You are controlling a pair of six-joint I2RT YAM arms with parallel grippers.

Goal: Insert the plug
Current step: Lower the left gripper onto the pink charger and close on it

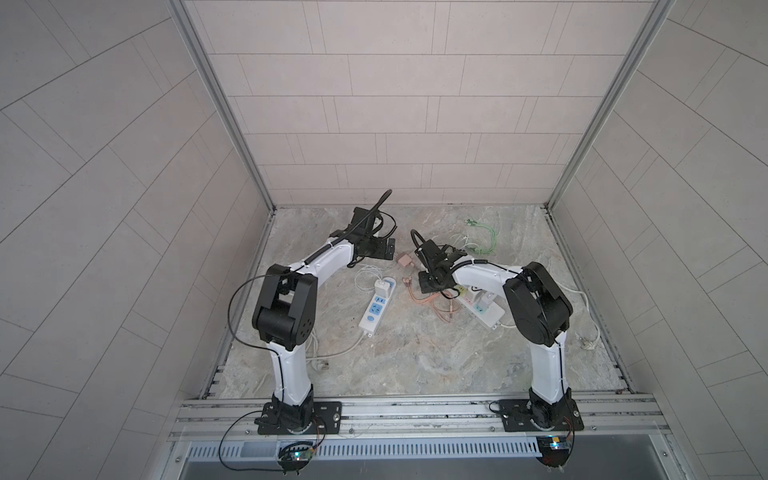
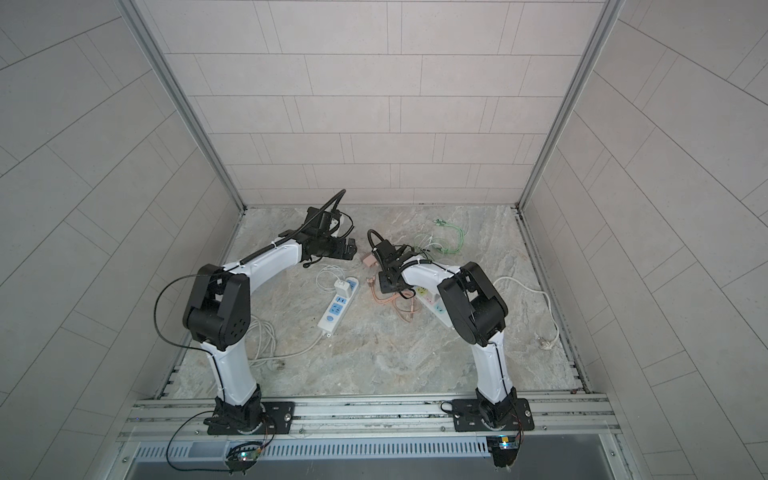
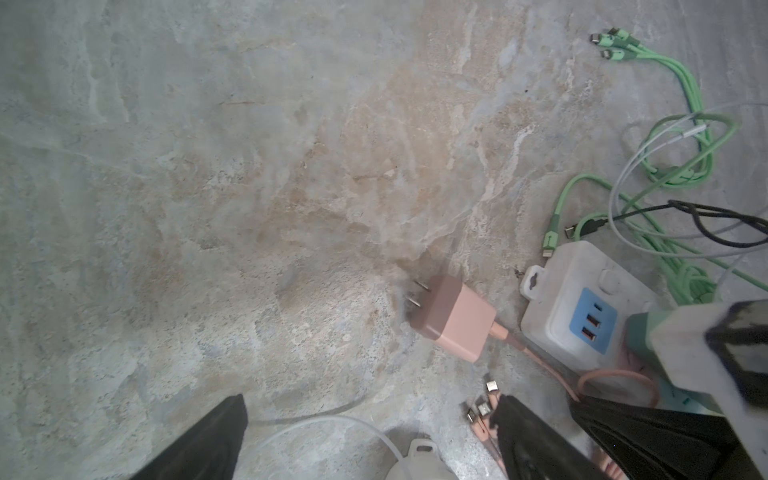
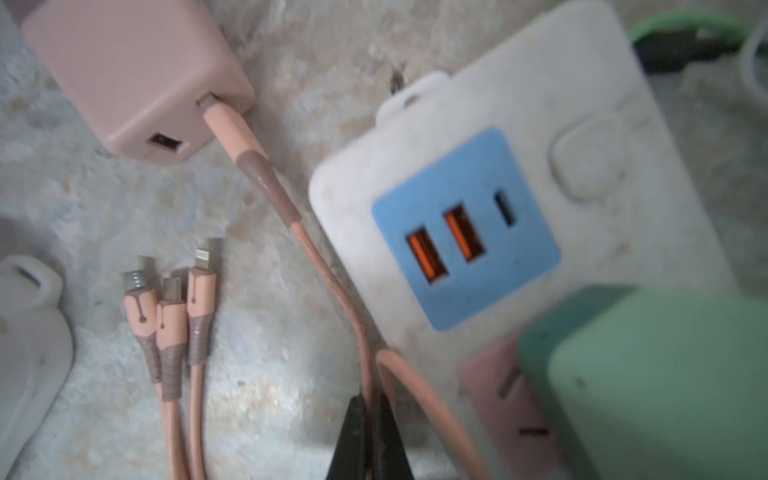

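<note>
A marble table (image 1: 415,365) is covered by a long white strip (image 1: 376,305) and a USB strip (image 4: 498,104). The left gripper (image 3: 372,398) is held spread; the right gripper (image 4: 371,401) is clenched. The pink plug (image 1: 404,260) is laid loose at 1 o'clock from the long white strip.

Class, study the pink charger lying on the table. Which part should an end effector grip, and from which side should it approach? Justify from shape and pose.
Probably the blocky body of the pink charger, pinched across its two flat side faces, approaching from above. It lies flat on the table, its prongs jut from one end and its pink cable leaves the opposite end.
</note>
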